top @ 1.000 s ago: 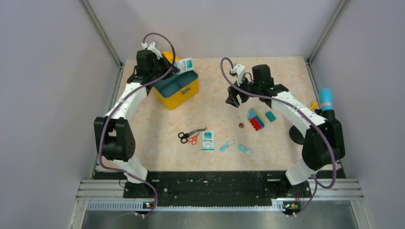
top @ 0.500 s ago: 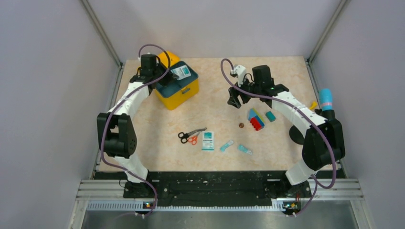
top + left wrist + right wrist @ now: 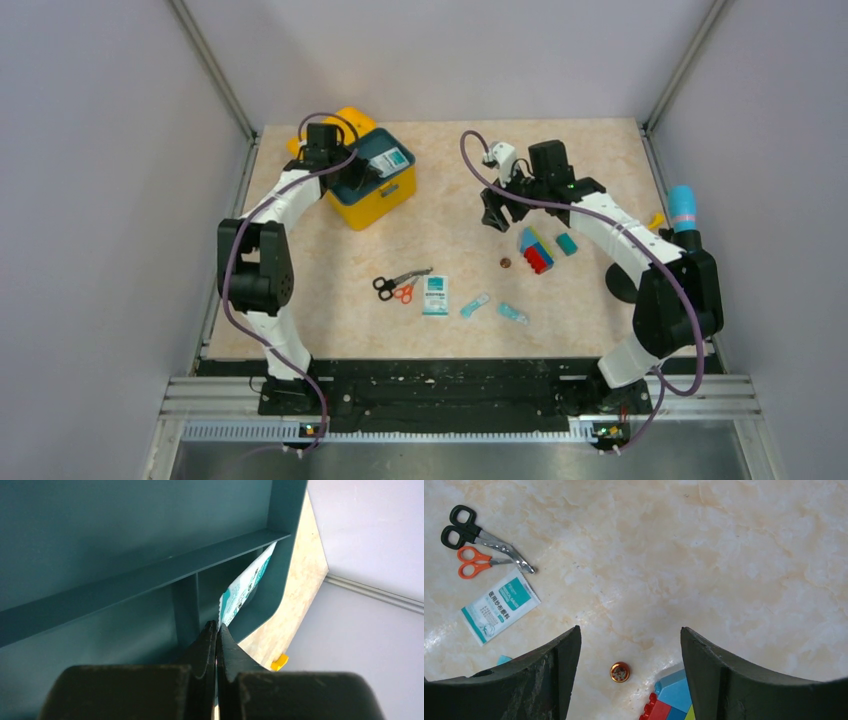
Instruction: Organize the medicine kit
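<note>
The medicine kit (image 3: pixel 378 207) is a yellow box standing open at the back left, with a dark teal tray (image 3: pixel 351 187) in it. My left gripper (image 3: pixel 366 170) is shut on a white and teal packet (image 3: pixel 389 160) over that tray. In the left wrist view the closed gripper (image 3: pixel 216 627) pinches the packet (image 3: pixel 245 587) by one edge, close to the tray's dividers (image 3: pixel 125 540). My right gripper (image 3: pixel 494 215) is open and empty, held above the table. In the right wrist view the gripper (image 3: pixel 629 635) has a small round orange cap (image 3: pixel 619 672) below it.
A stack of coloured blocks (image 3: pixel 536 250) and a teal block (image 3: pixel 567 243) lie right of centre. Scissors (image 3: pixel 400 284), a second packet (image 3: pixel 436 295) and two small teal sachets (image 3: pixel 475 304) lie in the near middle. A blue roll (image 3: pixel 683 208) stands at the right edge.
My left gripper has carried the packet straight down over the teal tray. The right arm has barely moved.
</note>
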